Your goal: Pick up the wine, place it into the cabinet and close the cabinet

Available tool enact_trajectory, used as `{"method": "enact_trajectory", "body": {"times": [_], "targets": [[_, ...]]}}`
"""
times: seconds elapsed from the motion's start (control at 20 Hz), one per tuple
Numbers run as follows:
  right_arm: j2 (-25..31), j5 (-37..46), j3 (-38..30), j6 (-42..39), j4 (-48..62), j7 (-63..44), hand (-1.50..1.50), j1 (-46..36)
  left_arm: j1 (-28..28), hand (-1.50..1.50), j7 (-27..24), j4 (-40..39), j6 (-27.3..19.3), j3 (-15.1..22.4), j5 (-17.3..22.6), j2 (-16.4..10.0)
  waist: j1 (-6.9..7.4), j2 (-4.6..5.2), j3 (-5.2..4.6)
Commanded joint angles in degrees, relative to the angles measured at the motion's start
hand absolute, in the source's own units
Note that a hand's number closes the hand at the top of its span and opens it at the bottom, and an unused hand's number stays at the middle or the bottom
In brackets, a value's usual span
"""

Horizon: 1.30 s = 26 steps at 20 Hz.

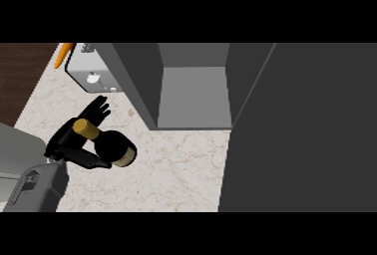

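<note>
A dark wine bottle (116, 148) with a gold cap and a pale label stands on the marble counter (169, 169) at the left. My left hand (71, 138) is right against the bottle's left side. Its fingers (95, 109) point up and to the right past the neck and the thumb (92, 163) reaches under the bottle's near side, so the hand is open. The grey cabinet (191, 94) stands open just right of the bottle, its inside bare. Its dark door (302, 129) swings out and fills the right of the view. My right hand does not show.
A metal toaster stands at the counter's far left corner, with an orange object (65, 53) beside it. Dark wooden floor (22, 74) shows beyond the counter's left edge. The cabinet's left wall (136, 84) rises close to my fingers.
</note>
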<state>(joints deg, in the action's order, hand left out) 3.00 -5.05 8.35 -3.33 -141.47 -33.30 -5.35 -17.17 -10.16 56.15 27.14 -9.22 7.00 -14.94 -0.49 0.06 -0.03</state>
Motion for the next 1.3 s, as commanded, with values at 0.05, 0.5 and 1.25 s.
{"method": "enact_trajectory", "body": {"times": [0.05, 0.5, 1.25], "targets": [[-0.3, -0.7, 1.2, 0.3, -6.5, -1.7, -1.5, 2.0, 0.0, -1.5, -7.9, -8.0, 0.6, 0.9, -3.4, 1.1, -0.03, -0.03, -0.01], [-0.9, -0.6, 0.4, 0.1, -2.9, -0.3, -1.5, 0.2, -6.8, -1.5, -20.4, -28.1, 3.3, 0.3, -7.8, -0.4, -0.19, 0.1, -0.04], [-1.0, 0.2, 0.5, 2.1, -4.4, -6.8, -1.5, -4.2, -10.1, -1.5, -28.0, -39.6, 9.1, -0.8, -8.0, 0.0, -0.1, 0.04, -0.05]]}}
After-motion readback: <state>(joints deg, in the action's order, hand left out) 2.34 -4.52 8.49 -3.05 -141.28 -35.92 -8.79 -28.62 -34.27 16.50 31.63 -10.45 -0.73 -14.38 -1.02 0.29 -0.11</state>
